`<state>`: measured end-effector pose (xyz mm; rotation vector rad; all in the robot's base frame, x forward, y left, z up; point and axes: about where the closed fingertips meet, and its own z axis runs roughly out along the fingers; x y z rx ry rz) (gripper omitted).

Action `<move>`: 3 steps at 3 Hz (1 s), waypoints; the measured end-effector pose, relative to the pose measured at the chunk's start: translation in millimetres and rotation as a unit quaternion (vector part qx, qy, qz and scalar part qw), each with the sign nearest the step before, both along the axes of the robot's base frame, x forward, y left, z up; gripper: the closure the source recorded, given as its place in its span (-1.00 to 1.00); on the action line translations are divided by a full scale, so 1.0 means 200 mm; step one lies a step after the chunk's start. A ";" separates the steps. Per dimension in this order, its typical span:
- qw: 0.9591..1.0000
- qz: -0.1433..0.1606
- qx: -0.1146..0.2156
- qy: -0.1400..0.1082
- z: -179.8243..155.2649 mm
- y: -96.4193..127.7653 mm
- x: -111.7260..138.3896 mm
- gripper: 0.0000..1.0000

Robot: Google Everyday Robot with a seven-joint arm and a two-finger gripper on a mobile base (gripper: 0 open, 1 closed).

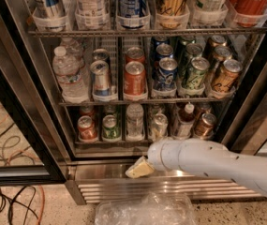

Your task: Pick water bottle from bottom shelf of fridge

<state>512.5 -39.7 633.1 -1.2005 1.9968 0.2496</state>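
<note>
The fridge (245, 121) stands open with wire racks of drinks. On the bottom shelf (123, 142) the small clear ribbed water bottle (134, 121) stands upright in the middle lane, between a green can (110, 127) and a silver can (159, 125). My gripper (140, 168), cream-tipped at the end of the white arm (208, 161), hangs in front of the steel sill. It is just below the bottle, slightly to its right, and apart from it.
A red can (87, 128), an amber-necked bottle (185, 121) and a brown can (205, 124) share the bottom shelf. Larger water bottles (70, 74) and cans fill the middle rack. A clear plastic bag (144, 210) lies below the grille (105, 189). Cables (6, 196) lie on the floor at left.
</note>
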 end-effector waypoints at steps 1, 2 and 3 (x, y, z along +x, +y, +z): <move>1.000 -0.009 0.005 -0.018 0.02 0.01 0.04 -1.00; 1.000 -0.009 0.005 -0.018 0.02 0.01 0.04 -1.00; 1.000 -0.004 0.012 -0.013 0.03 0.01 0.03 -1.00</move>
